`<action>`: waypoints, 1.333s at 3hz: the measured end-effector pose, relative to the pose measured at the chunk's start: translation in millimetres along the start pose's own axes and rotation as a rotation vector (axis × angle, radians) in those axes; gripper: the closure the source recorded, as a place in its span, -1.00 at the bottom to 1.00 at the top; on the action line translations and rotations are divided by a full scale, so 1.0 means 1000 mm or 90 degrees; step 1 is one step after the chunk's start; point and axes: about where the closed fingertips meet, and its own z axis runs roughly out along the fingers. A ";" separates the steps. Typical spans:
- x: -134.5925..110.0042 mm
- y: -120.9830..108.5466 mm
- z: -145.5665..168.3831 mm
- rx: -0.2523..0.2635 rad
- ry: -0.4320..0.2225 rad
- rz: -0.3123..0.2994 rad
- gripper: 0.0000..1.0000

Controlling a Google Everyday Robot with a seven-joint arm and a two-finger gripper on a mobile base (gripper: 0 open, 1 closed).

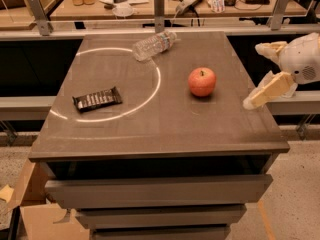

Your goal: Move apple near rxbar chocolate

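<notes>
The red-orange apple (202, 81) sits upright on the right half of the brown table top (165, 129). The rxbar chocolate (97, 99), a dark flat wrapped bar, lies on the left half, inside a pale circle marked on the surface. My gripper (253, 77) hangs off the table's right edge, to the right of the apple and apart from it. Its two cream fingers are spread open and hold nothing.
A clear plastic water bottle (154, 45) lies on its side at the back of the table. Behind it runs a rail with metal posts (159, 4) and a cluttered desk. Drawers (160, 191) sit below the top, and a cardboard box (35, 219) at bottom left.
</notes>
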 end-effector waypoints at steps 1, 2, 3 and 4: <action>0.001 -0.005 0.027 -0.015 -0.034 0.012 -1.00; 0.000 -0.014 0.052 -0.016 -0.048 0.007 -1.00; 0.001 -0.025 0.076 -0.010 -0.064 0.017 -1.00; -0.005 -0.029 0.099 -0.023 -0.081 0.025 -1.00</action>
